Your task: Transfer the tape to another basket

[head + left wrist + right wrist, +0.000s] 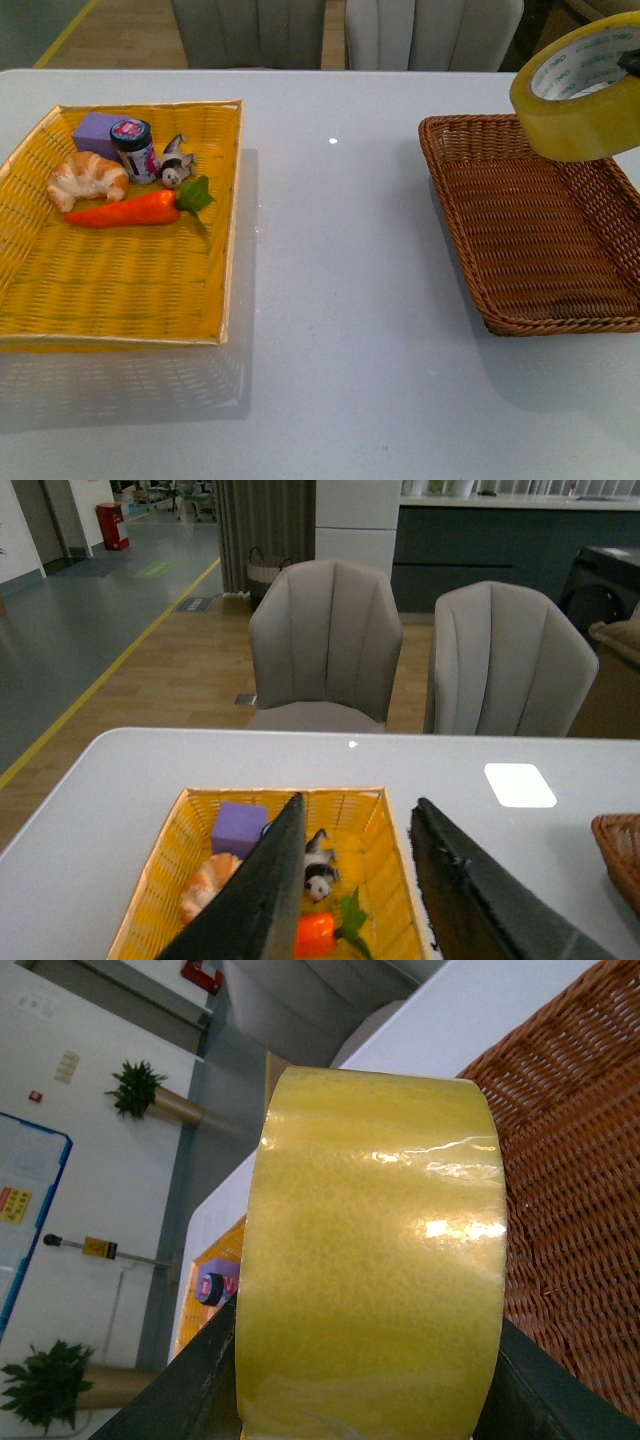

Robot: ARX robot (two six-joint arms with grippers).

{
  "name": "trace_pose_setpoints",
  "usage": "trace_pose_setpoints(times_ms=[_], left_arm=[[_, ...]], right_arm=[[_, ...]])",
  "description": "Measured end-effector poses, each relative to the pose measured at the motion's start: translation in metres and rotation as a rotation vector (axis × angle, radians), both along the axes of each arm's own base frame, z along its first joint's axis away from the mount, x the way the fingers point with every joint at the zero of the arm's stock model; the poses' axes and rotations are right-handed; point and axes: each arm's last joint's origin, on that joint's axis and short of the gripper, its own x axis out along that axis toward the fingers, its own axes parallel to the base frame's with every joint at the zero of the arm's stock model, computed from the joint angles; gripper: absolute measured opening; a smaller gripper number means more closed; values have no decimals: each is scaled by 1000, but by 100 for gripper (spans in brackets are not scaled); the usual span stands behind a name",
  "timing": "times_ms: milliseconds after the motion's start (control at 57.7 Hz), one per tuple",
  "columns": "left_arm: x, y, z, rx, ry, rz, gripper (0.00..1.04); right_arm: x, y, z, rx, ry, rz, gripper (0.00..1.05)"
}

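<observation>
Right, the wide roll of translucent yellow packing tape (580,90) is in the air toward the table's far right corner, over the far rim of the dark brown rectangular woven wicker basket (540,240), not inside it yet. The right gripper (365,1360) is clenched on the roll, a dark finger pressed on each side. The left gripper (358,805) is spread wide and holds nothing; it is held back on the near side of the bright yellow flat woven basket (235,200) by the table's left edge.

Risk: a release here would likely land the roll on the sloping far wall or rim. It is round, so it could bounce or roll toward the table's far or right edge. The glossy surface may also slip in the grip if the arm jerks.

The front view shows the roll's height, its white core with green print and where it sits over the brown basket. It shows almost nothing of either arm. The right wrist view shows the finger contact. The left wrist view alone shows the idle left fingers.
</observation>
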Motion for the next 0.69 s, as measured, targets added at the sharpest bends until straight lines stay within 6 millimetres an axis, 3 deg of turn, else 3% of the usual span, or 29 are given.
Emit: trace_pose_setpoints(times_ms=[139,416,694], left_arm=[[-18,16,-9,11,-6,-4,2],[-44,36,-22,18,-1,3,2],[-63,46,-29,19,-2,5,2]], right_arm=[[23,-4,-22,-4,78,-43,48],[55,-9,-63,-12,192,-99,48],[77,-6,-88,10,263,-150,48]])
